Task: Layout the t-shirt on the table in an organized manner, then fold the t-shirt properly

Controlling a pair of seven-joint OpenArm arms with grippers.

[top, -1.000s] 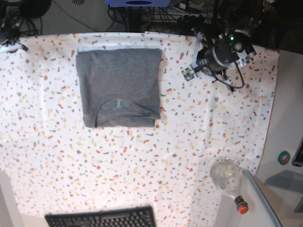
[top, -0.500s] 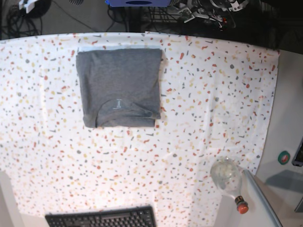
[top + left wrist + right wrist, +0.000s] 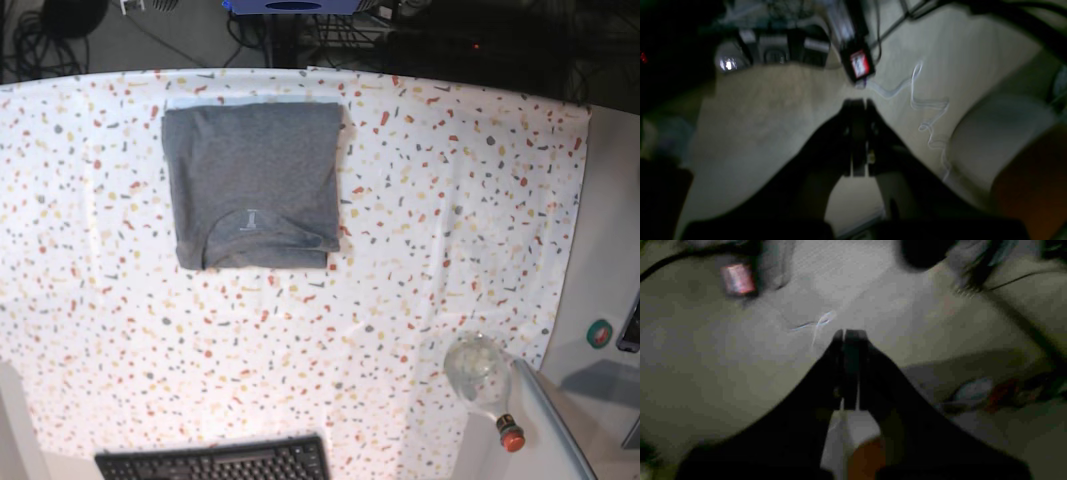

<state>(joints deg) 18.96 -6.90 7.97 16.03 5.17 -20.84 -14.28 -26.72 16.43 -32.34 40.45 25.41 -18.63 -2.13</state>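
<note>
The heather-grey t-shirt (image 3: 254, 183) lies folded into a neat rectangle on the speckled white table (image 3: 440, 230), at its far left-centre, with the pale neck mark facing up near its front edge. Neither arm shows in the base view. In the left wrist view my left gripper (image 3: 858, 105) is shut with nothing in it, hanging over a pale floor. My right gripper (image 3: 850, 335) is likewise shut and empty in the right wrist view, above a floor with cables. The t-shirt and table are out of both wrist views.
A black keyboard (image 3: 215, 462) sits at the table's front edge. A clear bottle with a red cap (image 3: 485, 380) lies at the front right corner. Cables and dark equipment (image 3: 450, 40) crowd the space behind the table. A grey side surface (image 3: 610, 250) is on the right.
Both arms have pulled back off the table and out of the base view. The folded t-shirt has not moved.
</note>
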